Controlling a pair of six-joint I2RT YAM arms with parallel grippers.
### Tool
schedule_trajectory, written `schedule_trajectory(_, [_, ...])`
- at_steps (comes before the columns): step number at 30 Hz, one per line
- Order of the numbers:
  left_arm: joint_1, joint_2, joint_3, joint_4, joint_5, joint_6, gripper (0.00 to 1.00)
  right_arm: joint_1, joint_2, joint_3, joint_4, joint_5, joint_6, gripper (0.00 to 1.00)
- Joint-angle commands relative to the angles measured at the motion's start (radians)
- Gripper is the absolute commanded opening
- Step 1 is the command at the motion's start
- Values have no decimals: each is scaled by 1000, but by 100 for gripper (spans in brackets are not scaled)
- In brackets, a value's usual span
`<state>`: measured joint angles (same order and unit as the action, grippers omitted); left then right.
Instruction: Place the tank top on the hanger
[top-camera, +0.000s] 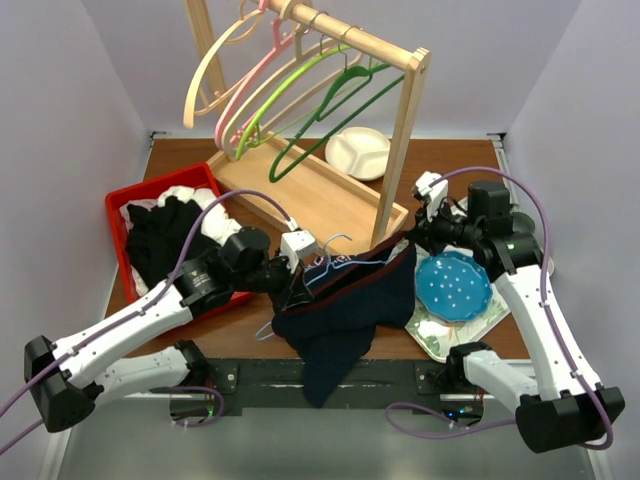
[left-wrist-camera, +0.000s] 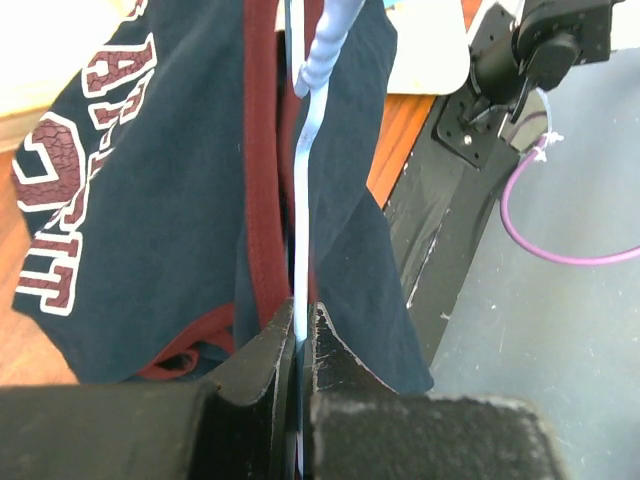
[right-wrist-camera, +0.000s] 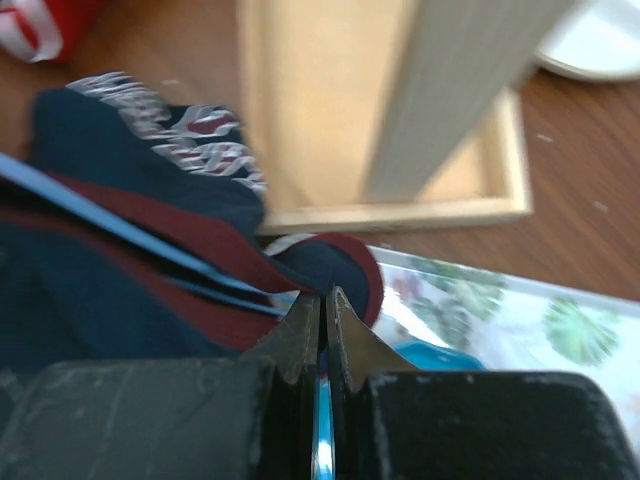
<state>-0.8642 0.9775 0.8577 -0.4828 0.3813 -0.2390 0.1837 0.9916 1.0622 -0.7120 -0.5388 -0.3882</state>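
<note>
Closest to the arm bases, we see the lower part of the tank top (top-camera: 345, 310) hanging over the near edge of the surface (top-camera: 470, 165), dark navy with dark red trim. Just beyond that, the garment is draped across the thin light-blue hanger (left-wrist-camera: 303, 200), which runs between the two arms. The left fingers (left-wrist-camera: 272, 350) are pressed together on the hanger's slim bar, with navy cloth and red trim on both sides of it (white-edged red lettering shows on the fabric in the left wrist view). The right fingers (right-wrist-camera: 300, 330) are likewise clamped narrow on a red-trimmed edge of the top. Beside the right arm, a leaf-patterned tray (top-camera: 432, 345) carries a round blue dish (top-camera: 453, 285) dotted with white, and the top overlaps the tray's left side. To the left, a red bin (top-camera: 118, 215) holds a black clothing heap (top-camera: 165, 240) and a white cloth (top-camera: 190, 190). Farther back stands a wooden rack (top-camera: 400, 140) with several coloured hangers (top-camera: 262, 108) on its rail, and a white divided plate (top-camera: 358, 152) lies just beyond its base.
</note>
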Motion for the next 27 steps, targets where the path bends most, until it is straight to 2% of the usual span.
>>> schedule_trajectory(1, [4,32,76,12,31,37,0,16,-11,68,-211,-360,-167,0])
schedule_trajectory(3, [4,26,89,19,31,38,0,33,-27,90,-274,-389,-257,8])
schedule_trajectory(4, [4,18,105,21,27,41,0,43,-33,88,-291,-359,-265,16])
schedule_trajectory(6, [4,1,127,12,16,58,0,45,-53,97,-303,-243,-273,24])
schedule_trajectory(7, [4,-2,150,-3,11,66,0,43,-59,108,-307,-201,-275,38])
schedule_trajectory(9, [4,-11,184,-23,13,82,0,45,-58,180,-299,-70,-262,54])
schedule_trajectory(10, [4,-10,196,-49,25,89,0,46,-51,215,-305,-44,-262,71])
schedule_trajectory(12, [4,-10,222,-72,48,99,0,45,-4,346,-328,-33,-273,81])
schedule_trajectory(13, [4,-8,231,-89,77,102,0,45,17,387,-372,-74,-288,87])
schedule_trajectory(15, [4,3,265,-111,105,110,0,45,51,494,-435,-160,-371,91])
schedule_trajectory(17, [4,15,293,-146,140,115,0,46,93,550,-524,-324,-496,97])
schedule_trajectory(20, [4,38,357,-178,182,121,0,100,131,550,-600,-482,-581,99])
schedule_trajectory(22, [4,62,398,-198,209,127,0,155,140,538,-568,-500,-562,98])
schedule_trajectory(26, [4,102,440,-206,243,135,0,191,179,499,-546,-529,-523,95])
schedule_trajectory(27, [4,116,448,-200,251,136,0,203,182,490,-538,-527,-509,88])
